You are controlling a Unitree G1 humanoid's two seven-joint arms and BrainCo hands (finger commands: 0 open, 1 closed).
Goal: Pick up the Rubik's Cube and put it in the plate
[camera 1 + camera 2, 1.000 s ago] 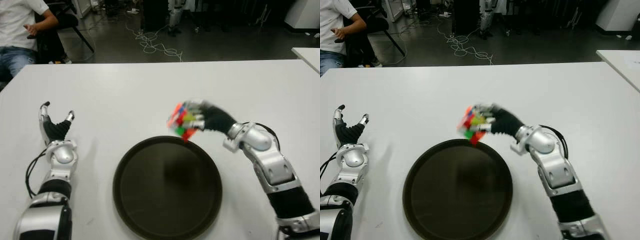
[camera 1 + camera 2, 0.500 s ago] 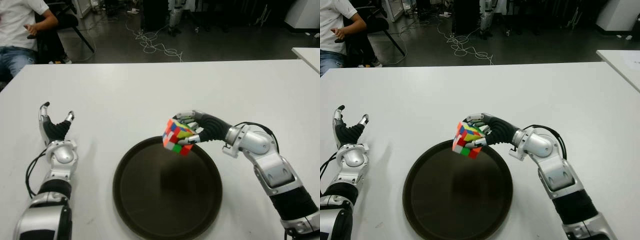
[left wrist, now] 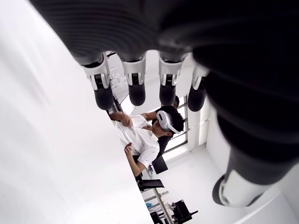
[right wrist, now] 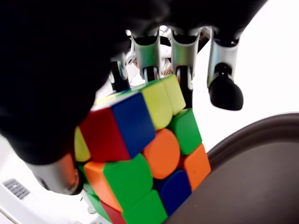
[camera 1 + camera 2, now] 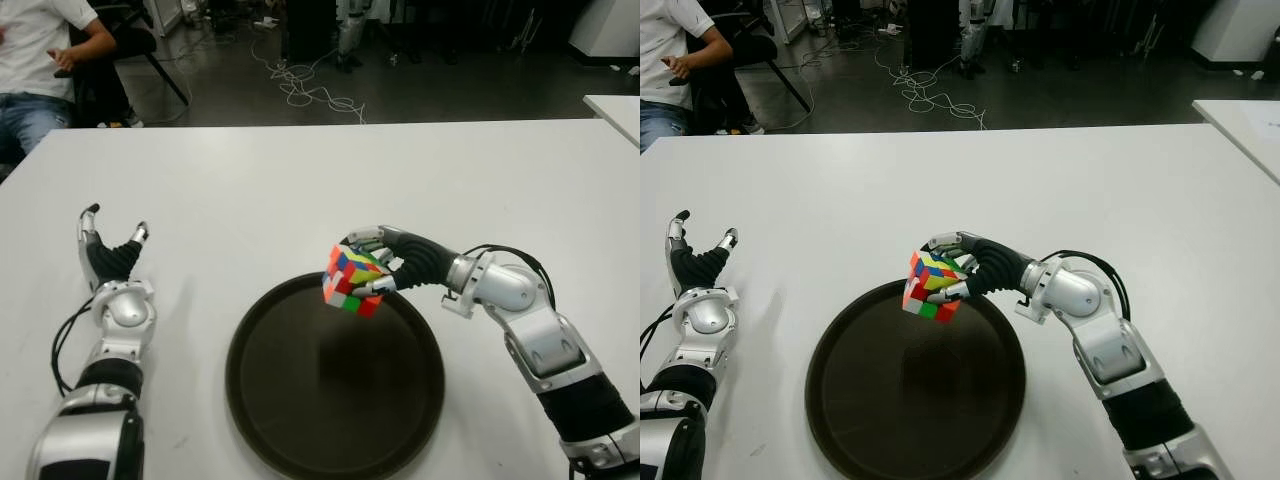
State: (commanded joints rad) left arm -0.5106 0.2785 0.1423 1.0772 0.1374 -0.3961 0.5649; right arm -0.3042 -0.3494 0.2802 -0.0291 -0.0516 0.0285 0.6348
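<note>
The right hand [image 5: 385,268] grips the multicoloured plastic Rubik's Cube [image 5: 352,281], fingers curled round it, held in the air over the 12 o'clock rim of the round dark brown plate [image 5: 335,375]. The left hand [image 5: 112,258] shows at the plate's 9 o'clock over the white tabletop [image 5: 250,190], fingers spread and empty.

— Look at that right arm [image 5: 545,345]: silver shell segments, black ribbed sleeve near the elbow, a black cable looping at the wrist.
— And the right hand [image 5: 385,268], black-gloved palm, silver finger links with black tips!
— Same build on the left hand [image 5: 108,252], black cable trailing by its silver forearm.
</note>
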